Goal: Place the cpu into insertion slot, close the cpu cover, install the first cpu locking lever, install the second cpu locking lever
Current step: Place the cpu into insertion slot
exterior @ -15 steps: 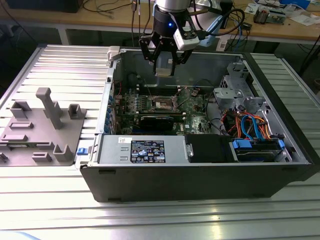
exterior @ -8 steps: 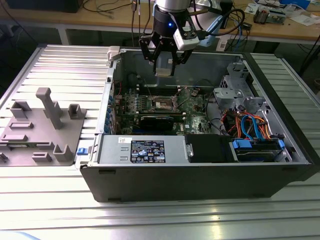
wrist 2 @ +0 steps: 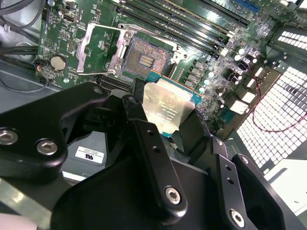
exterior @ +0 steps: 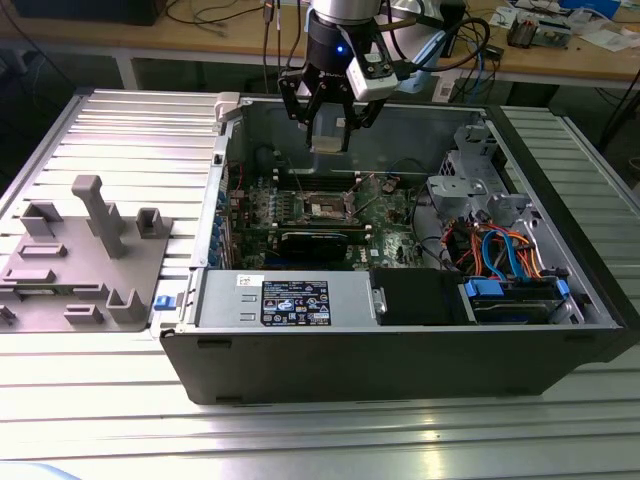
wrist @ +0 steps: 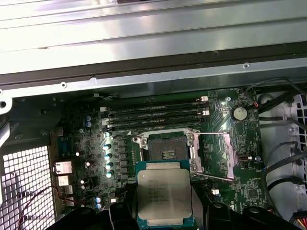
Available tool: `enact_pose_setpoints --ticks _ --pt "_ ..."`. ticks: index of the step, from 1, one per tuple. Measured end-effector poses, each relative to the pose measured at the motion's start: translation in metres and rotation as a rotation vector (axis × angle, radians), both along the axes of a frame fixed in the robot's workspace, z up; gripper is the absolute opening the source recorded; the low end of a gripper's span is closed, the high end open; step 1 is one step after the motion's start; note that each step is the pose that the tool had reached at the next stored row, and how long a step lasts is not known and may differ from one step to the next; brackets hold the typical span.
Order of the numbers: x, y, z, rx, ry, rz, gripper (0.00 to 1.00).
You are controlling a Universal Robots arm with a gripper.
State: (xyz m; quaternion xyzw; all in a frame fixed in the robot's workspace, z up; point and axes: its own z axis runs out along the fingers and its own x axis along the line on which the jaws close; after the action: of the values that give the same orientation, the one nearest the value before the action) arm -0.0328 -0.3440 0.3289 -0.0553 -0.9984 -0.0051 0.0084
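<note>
We see the gripper [exterior: 330,130] hanging inside the open computer case [exterior: 400,370], its claw closed on the cpu [exterior: 329,140]. In the first wrist view the black fingers [wrist: 120,214] press on two opposite edges of the cpu [wrist: 164,194]. The silver face looks toward the camera and the green rim shows around it.

In the exterior view the cpu is at twelve o'clock from the insertion slot [exterior: 328,207] and clearly apart from the green motherboard [exterior: 390,215].

In the second wrist view the cpu cover [wrist 2: 116,55] is swung open to one side of the insertion slot [wrist 2: 147,58]. The dark centre with its contacts lies uncovered inside the metal rim. Two thin lever wires stand out along the cover's edges in the first wrist view.

The long memory slots [wrist: 153,115] run just beside one edge of the socket. In the exterior view a long black card [exterior: 315,240] sits at six o'clock from the socket. The drive cage [exterior: 470,180] with orange and blue cables is at three o'clock, well apart. A grey fixture [exterior: 80,260] lies on the ribbed table [exterior: 140,130] at nine o'clock, outside the case wall.
</note>
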Motion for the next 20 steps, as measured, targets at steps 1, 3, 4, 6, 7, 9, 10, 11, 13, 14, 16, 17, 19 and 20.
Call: enact_pose_setpoints --ticks 1,3,4,6,7,9,10,11,13,14,16,17,19,20 --pt "0.0000 0.0000 0.0000 0.0000 0.0000 -0.001 0.54" --pt "0.0000 0.0000 0.0000 0.0000 0.0000 -0.002 0.54" --pt "0.0000 0.0000 0.0000 0.0000 0.0000 -0.002 0.54" --pt "0.0000 0.0000 0.0000 0.0000 0.0000 -0.003 0.54" --pt "0.0000 0.0000 0.0000 0.0000 0.0000 -0.004 0.54" --pt "0.0000 0.0000 0.0000 0.0000 0.0000 -0.005 0.54" --pt "0.0000 0.0000 0.0000 0.0000 0.0000 -0.006 0.54" --pt "0.0000 0.0000 0.0000 0.0001 0.0000 -0.006 0.54" --pt "0.0000 0.0000 0.0000 0.0000 0.0000 -0.008 0.54" --pt "0.0000 0.0000 0.0000 0.0000 0.0000 -0.009 0.54" --pt "0.0000 0.0000 0.0000 0.0000 0.0000 -0.010 0.54" --pt "0.0000 0.0000 0.0000 0.0001 0.0000 -0.010 0.54" --pt "0.0000 0.0000 0.0000 0.0000 0.0000 -0.012 0.54" --pt "0.0000 0.0000 0.0000 0.0001 0.0000 -0.012 0.54"
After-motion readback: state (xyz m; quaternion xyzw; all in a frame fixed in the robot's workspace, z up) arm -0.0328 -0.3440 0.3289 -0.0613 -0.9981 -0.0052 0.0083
